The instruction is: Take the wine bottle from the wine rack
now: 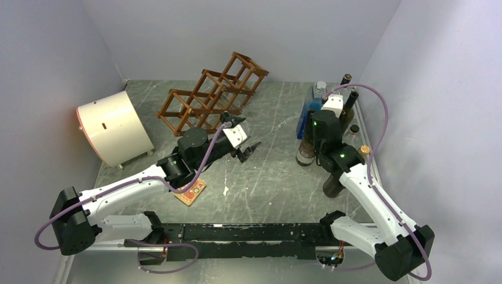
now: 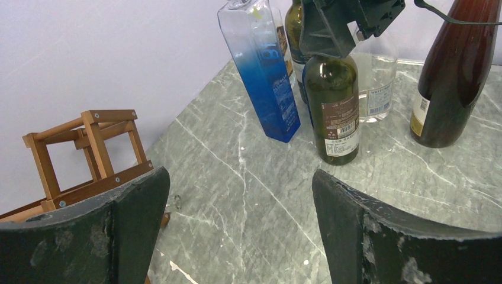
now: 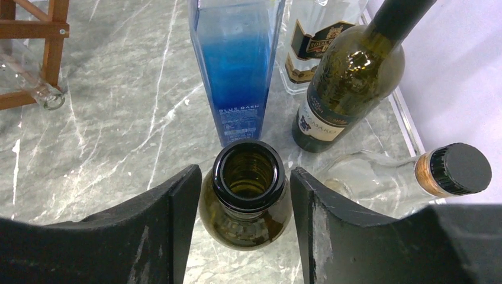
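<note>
The wine bottle (image 3: 245,222) stands on the table's (image 1: 266,177) right side, off the wine rack (image 1: 213,94). The right gripper (image 3: 243,177) straddles its neck; whether it pinches, I cannot tell. Any release should rise straight up, clear of the blue bottle (image 3: 237,65); the left gripper (image 2: 240,183) is spread, empty.

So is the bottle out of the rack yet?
Looks so: the green bottle stands on the table, off the wine rack. The right gripper brackets its neck; the left gripper hangs open. Right: letting go. A clear bottle shows at the rack.
</note>
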Robot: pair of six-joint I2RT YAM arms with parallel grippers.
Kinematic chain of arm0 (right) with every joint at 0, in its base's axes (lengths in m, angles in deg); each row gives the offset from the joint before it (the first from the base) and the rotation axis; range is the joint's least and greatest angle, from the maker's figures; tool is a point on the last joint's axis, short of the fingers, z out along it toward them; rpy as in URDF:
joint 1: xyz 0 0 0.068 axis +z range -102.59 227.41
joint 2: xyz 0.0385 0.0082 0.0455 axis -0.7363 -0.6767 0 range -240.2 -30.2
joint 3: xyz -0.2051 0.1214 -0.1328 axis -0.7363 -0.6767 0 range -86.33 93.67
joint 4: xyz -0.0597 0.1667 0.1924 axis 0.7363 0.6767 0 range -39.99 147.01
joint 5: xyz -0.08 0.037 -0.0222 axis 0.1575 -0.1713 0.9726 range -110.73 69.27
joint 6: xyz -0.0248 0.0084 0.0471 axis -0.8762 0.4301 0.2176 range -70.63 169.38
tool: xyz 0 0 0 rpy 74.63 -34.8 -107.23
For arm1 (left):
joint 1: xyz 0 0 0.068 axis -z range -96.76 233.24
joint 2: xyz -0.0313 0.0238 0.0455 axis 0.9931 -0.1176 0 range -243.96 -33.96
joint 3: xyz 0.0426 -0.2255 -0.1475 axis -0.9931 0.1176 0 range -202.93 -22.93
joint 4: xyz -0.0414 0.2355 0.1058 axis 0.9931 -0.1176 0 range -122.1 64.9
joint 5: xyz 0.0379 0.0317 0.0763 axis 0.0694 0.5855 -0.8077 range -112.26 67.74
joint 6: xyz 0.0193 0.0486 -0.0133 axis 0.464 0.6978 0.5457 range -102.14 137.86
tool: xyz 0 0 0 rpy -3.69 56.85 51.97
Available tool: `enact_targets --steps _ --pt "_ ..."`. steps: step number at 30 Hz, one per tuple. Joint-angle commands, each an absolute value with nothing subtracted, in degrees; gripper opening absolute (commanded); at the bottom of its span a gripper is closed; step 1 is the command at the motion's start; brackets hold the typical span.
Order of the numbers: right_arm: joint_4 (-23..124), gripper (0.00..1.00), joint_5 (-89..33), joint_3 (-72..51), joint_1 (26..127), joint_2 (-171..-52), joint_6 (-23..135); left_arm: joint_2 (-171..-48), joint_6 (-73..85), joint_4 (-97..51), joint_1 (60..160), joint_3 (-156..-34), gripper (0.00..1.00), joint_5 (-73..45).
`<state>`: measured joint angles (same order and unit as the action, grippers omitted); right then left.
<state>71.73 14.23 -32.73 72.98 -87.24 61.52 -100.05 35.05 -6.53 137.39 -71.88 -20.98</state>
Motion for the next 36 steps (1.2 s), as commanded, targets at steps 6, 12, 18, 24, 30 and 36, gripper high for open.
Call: enact_targets --steps 6,12,18,24,30,36 --pt "72.4 0.69 12.5 -29.3 72.6 -85.3 60.0 -99.4 35.2 -5.5 137.1 -73.2 0.93 -21.6" --pt "73.5 0.74 11.3 -26.3 72.6 -84.0 58.9 -99.3 33.8 -4.8 136.1 -73.0 0.93 -21.1" --pt "74.3 0.77 8.8 -23.6 72.6 -82.7 55.3 -99.1 31.4 -4.0 133.0 -72.9 0.93 -19.7" --pt "75.2 0.84 5.3 -21.0 72.6 -81.1 53.0 -97.9 29.5 -3.2 125.6 -72.7 0.93 -18.9" --pt "75.0 0.96 -1.6 -19.2 72.7 -78.6 51.9 -94.8 25.9 -2.4 113.9 -73.3 0.93 -16.1" --pt "74.6 1.0 -7.7 -16.5 72.6 -77.3 50.2 -92.9 19.7 -2.9 103.2 -76.8 0.93 -11.6"
